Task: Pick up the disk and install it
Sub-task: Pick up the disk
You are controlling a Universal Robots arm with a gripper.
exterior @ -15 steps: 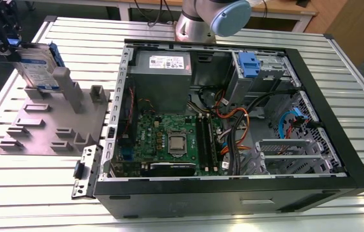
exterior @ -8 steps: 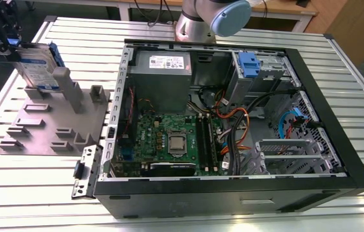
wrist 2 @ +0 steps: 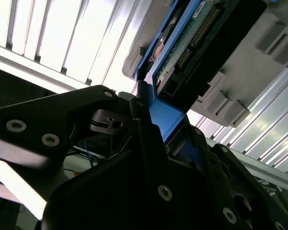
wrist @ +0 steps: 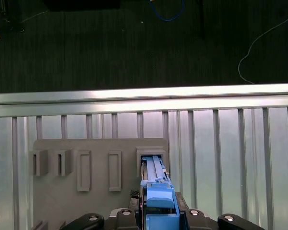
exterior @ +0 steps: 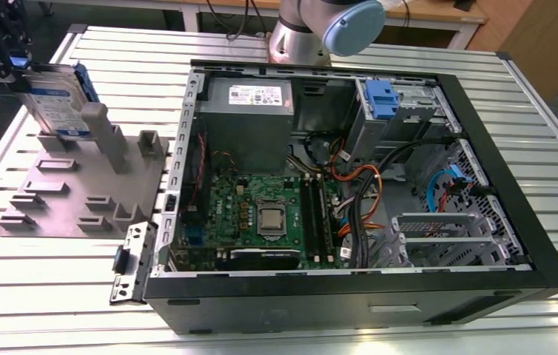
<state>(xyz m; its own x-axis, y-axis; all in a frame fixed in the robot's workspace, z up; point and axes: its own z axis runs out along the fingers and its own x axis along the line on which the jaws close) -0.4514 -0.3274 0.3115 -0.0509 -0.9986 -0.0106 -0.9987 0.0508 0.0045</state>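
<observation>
The disk is a silver drive with a white-and-blue label and blue side rails. It stands on edge in a slot of the grey fixture plate at the exterior view's left. My gripper sits on its upper end, fingers closed against the blue rail. In the first wrist view the disk runs from the fixture slot up into the gripper. In the second wrist view the gripper clamps the blue rail, and the disk's circuit-board side shows beyond it.
An open computer case lies on the slatted metal table, right of the fixture. Inside are a grey power-supply box, a motherboard, a drive bay with a blue latch, cables and a metal cage.
</observation>
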